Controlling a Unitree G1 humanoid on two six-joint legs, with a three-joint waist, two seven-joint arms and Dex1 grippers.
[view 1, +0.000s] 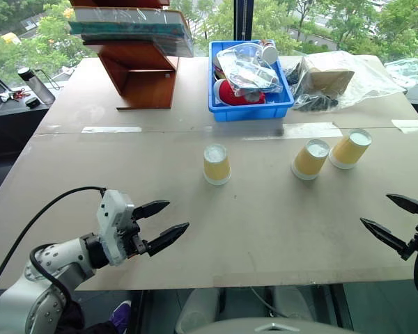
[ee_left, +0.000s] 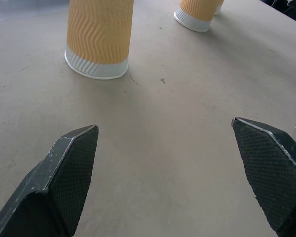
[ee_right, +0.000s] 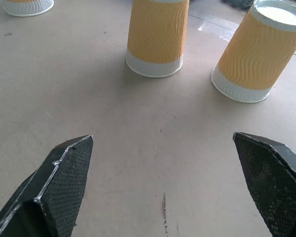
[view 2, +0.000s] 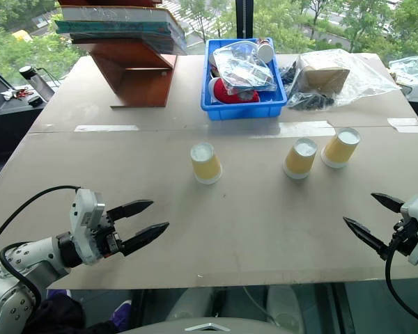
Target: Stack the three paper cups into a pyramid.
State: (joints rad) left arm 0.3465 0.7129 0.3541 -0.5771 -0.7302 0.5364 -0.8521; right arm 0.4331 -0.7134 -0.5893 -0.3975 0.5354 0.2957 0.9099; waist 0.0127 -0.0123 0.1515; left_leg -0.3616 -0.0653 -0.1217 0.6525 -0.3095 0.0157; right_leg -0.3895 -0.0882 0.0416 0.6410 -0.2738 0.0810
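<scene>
My left gripper (view 1: 170, 218) hovers over the near left of the worktop (view 1: 265, 229), jaws spread wide and holding nothing; my right gripper (view 1: 393, 219) hangs at the near right edge, jaws likewise wide and empty; the three paper cups stand upside down, unstacked, across the middle: the left cup (view 1: 217, 164) alone, the middle cup (view 1: 310, 159) and the right cup (view 1: 350, 148) just beside each other; a blue bin (view 1: 251, 108) sits farther back.

Silver-grey left arm (view 1: 45, 268), white wrist block, black cable looping – each tool (view 1: 160, 224) with two black pointed, textured fingers (ee_left: 71, 170)
</scene>
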